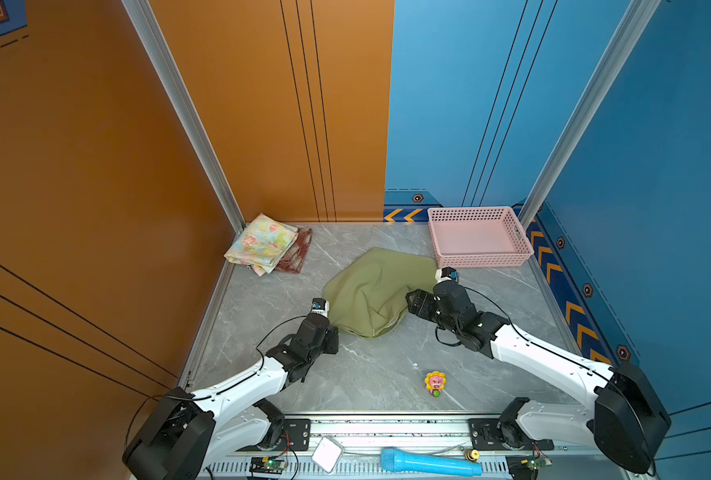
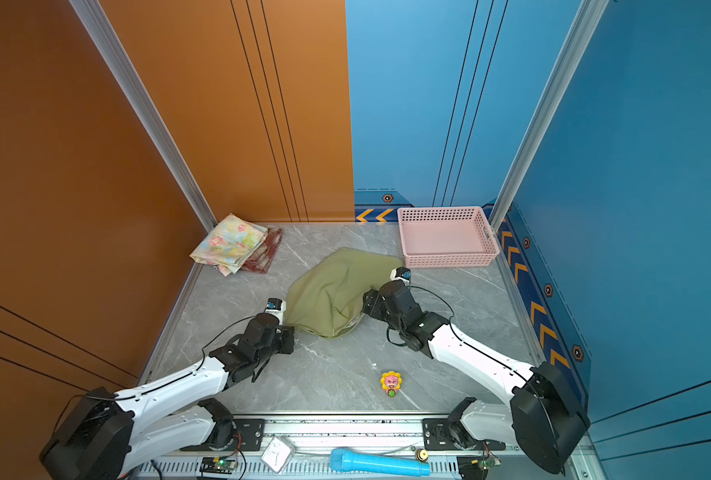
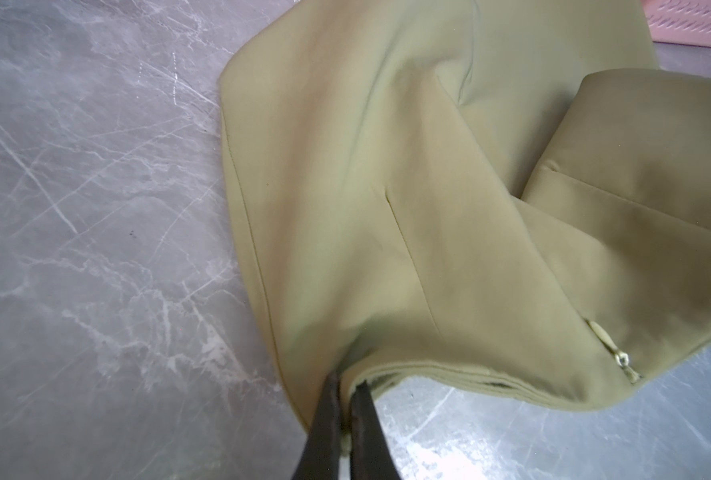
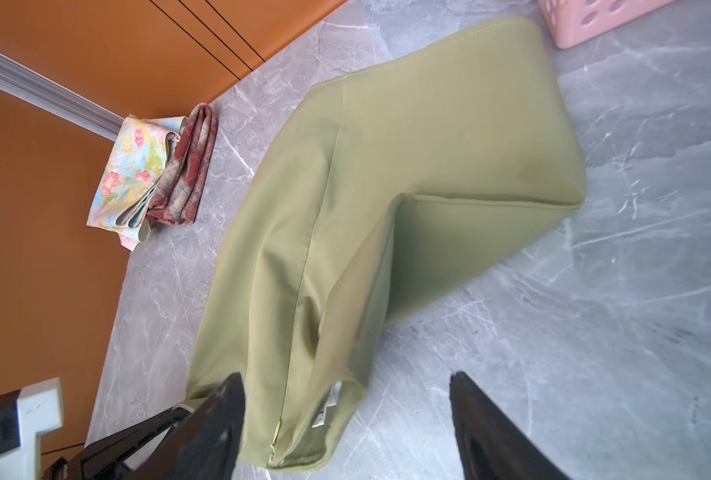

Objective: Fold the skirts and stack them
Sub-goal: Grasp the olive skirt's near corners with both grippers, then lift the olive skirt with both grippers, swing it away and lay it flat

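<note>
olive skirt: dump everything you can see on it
The olive green skirt is plain, smooth, woven-looking cloth with stitched seams, a dart, a matching zipper and a white label at the waist end. It lies rumpled in the middle of the grey marble table, with one side doubled over into a raised fold. The left end effector is shut on its waist edge. The right end effector is open at the same end, contact unclear. Its far corner is close to the pink basket.

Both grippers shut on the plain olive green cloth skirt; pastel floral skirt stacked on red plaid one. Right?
Only the left gripper is shut on the plain olive green cloth skirt; the right wrist view shows the right gripper open.
</note>
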